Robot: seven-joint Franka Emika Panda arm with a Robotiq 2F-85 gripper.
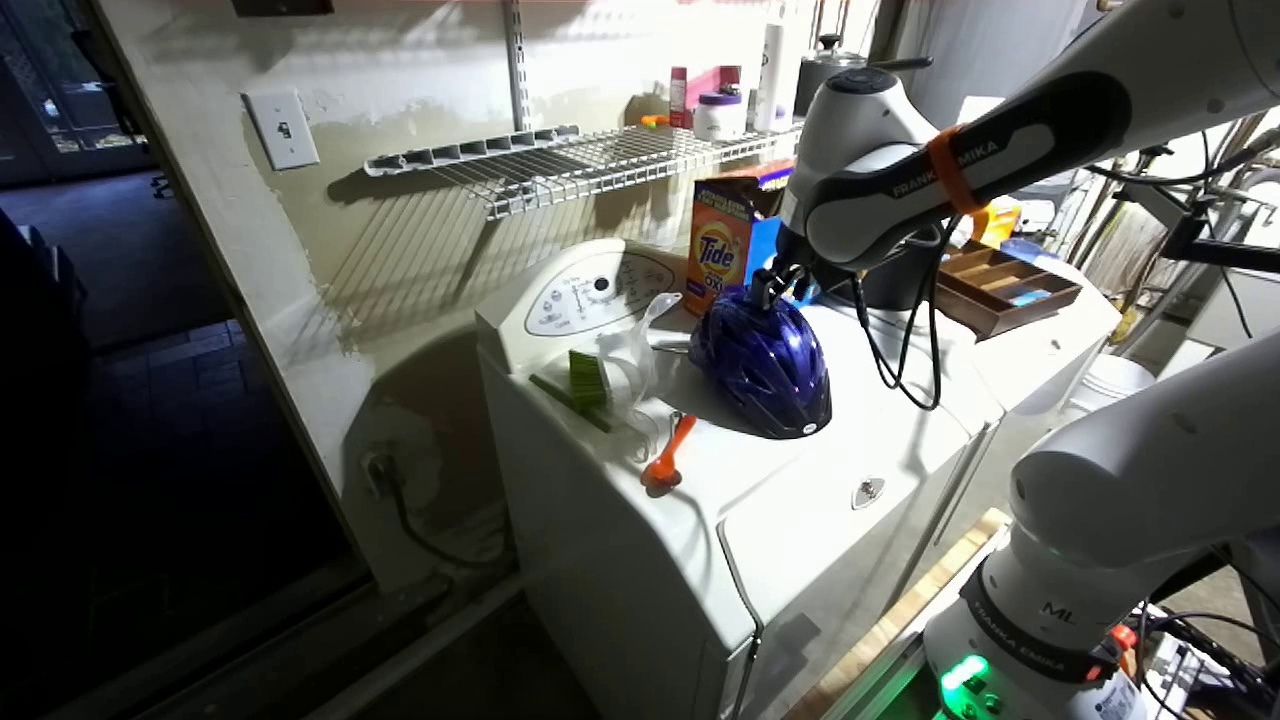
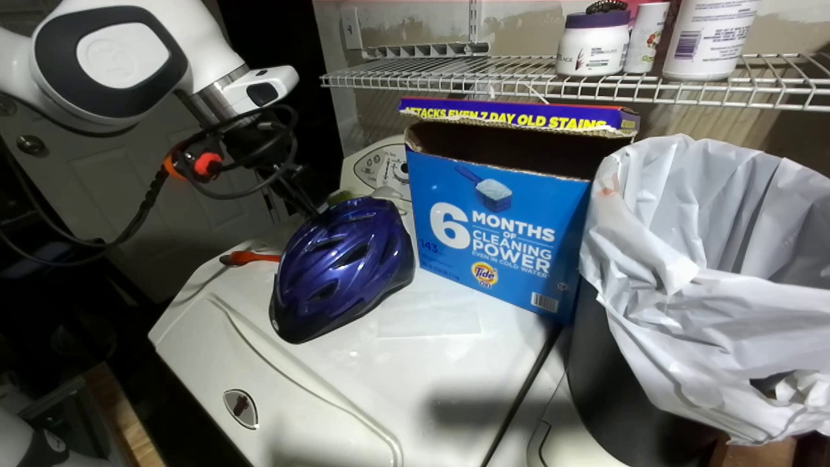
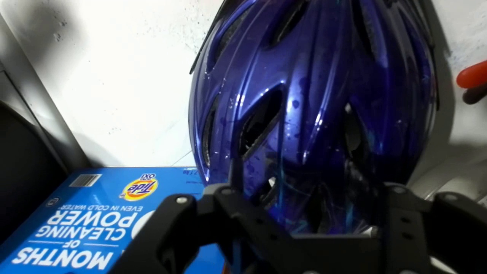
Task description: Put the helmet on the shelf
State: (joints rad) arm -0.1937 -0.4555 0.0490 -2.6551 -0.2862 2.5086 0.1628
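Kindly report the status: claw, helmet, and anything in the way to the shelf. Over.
Claw open, jaws apart, at the helmet, contact unclear. Helmet on white appliance, not yet on shelf. Tide box close beside it, may hinder the lift.

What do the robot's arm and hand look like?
The white, rounded robot arm has a black panel lettered FRANKA EMIKA, wrapped by an orange band. Loose black cables loop beside it. The black hand has an angular, jointed build and silver screw heads.
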